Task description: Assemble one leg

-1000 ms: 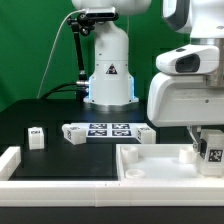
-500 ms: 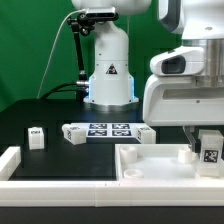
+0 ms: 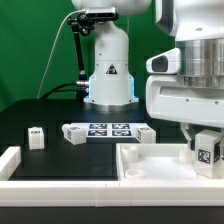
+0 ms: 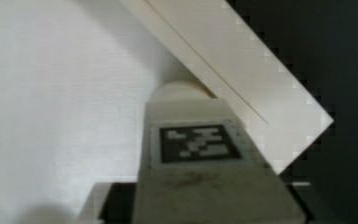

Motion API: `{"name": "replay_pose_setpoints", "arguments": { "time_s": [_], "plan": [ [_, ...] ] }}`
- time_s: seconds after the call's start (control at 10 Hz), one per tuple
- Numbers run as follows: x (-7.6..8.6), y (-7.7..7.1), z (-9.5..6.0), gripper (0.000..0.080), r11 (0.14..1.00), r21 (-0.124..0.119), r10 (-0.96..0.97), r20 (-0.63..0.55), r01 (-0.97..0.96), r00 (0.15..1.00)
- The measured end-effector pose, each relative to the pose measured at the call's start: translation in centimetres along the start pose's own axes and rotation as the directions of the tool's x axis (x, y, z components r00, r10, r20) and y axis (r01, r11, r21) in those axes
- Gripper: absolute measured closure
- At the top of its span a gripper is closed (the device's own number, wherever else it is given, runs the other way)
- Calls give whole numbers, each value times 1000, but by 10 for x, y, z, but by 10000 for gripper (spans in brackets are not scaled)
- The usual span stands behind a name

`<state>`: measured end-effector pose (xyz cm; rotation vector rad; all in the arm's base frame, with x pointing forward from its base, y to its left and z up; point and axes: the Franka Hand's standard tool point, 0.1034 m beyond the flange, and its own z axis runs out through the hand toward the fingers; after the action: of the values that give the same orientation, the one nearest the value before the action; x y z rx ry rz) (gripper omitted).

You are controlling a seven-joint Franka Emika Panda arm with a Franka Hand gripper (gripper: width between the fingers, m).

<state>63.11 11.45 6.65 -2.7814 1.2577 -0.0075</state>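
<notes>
The claw [image 3: 207, 142] is clenched on a leg [image 3: 208, 155], tag face outward, at the exterior view's right end of the large white moulded piece [image 3: 150, 172]. In the wrist view the leg [image 4: 197, 142] points into the angle where the piece's flat floor [image 4: 51, 100] meets its raised rim [image 4: 247, 70]; whether they touch cannot be told. Room there is tight. Across the black desk [image 3: 60, 152], the marker board [image 3: 105, 130] and a loose leg [image 3: 36, 137] lie well apart from the claw.
</notes>
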Motion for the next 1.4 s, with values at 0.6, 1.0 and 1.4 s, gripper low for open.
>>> {"name": "replay_pose_setpoints", "arguments": {
  "time_s": [0.6,1.0,1.4],
  "plan": [
    [-1,5,0,509,819,24,573,16,-573,820],
    [0,5,0,184,858,27,513,20,-514,858],
    [-4,3,-2,151,996,5,89,21,-89,996]
  ]
}}
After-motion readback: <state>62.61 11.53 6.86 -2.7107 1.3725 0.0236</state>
